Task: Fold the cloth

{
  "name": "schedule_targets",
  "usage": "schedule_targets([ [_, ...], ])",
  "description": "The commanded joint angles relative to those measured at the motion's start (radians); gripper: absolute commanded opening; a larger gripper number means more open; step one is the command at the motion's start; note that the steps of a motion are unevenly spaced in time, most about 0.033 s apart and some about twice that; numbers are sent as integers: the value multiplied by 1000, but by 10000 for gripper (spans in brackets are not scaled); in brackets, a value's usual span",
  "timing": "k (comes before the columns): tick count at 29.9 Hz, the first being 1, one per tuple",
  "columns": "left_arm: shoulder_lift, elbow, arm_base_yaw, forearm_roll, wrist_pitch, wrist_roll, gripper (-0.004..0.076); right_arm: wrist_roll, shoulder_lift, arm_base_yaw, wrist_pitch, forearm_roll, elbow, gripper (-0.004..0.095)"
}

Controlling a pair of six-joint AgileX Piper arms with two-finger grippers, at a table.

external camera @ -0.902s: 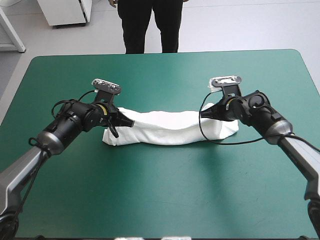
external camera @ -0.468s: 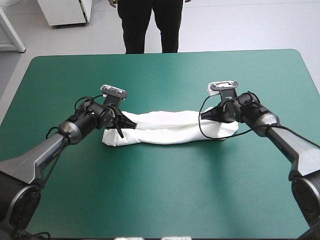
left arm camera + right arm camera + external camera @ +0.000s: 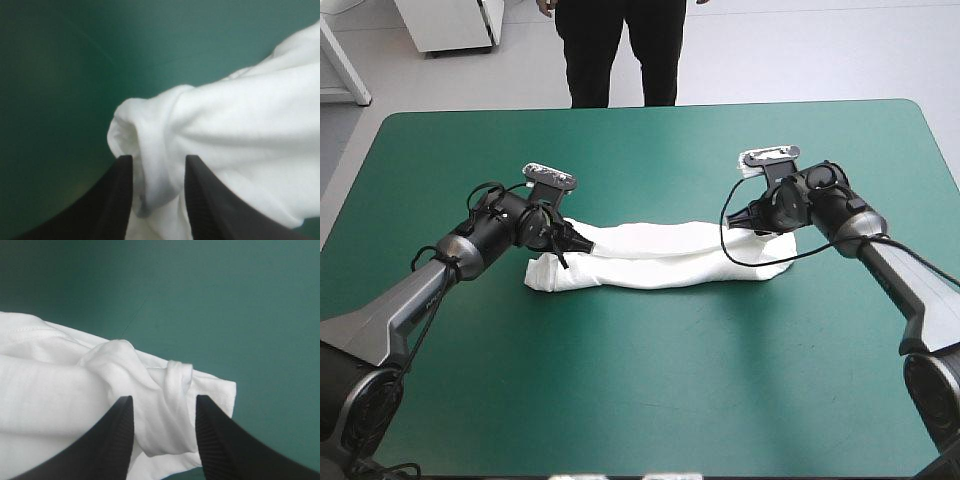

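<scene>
Two tools (image 3: 158,160) (image 3: 165,400) releasing T-shirt (image 3: 650,255) ends, table (image 3: 640,400) centre

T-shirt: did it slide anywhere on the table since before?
No. The T-shirt stayed; its left end is just as far from the table's left edge.

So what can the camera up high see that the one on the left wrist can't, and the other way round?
Only the high view shows the whole T-shirt as a long folded roll lying across the teal-green table, with the right gripper at its far end. Only the left wrist view shows, close up, a bunched fold of cloth lying loose between the open black fingers of the left gripper. Both show the white T-shirt's end at that open left gripper, over the teal-green cover.
</scene>
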Motion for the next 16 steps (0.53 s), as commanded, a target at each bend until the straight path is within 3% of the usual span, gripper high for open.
schedule_targets([
  [1,-70,-56,2,-14,47,28,277,-13,-48,-7,21,-8,-69,420],
  [8,-178,-142,2,-60,174,78,319,-21,-145,-7,90,-97,-114,421],
  [12,-261,-181,2,-231,240,184,314,-21,-246,-14,161,-153,-112,420],
  [14,-299,-189,2,-377,245,290,259,-5,-308,-20,192,-178,-110,420],
  [16,-325,-189,2,-487,243,371,116,3,-361,-27,230,-212,-110,420],
])
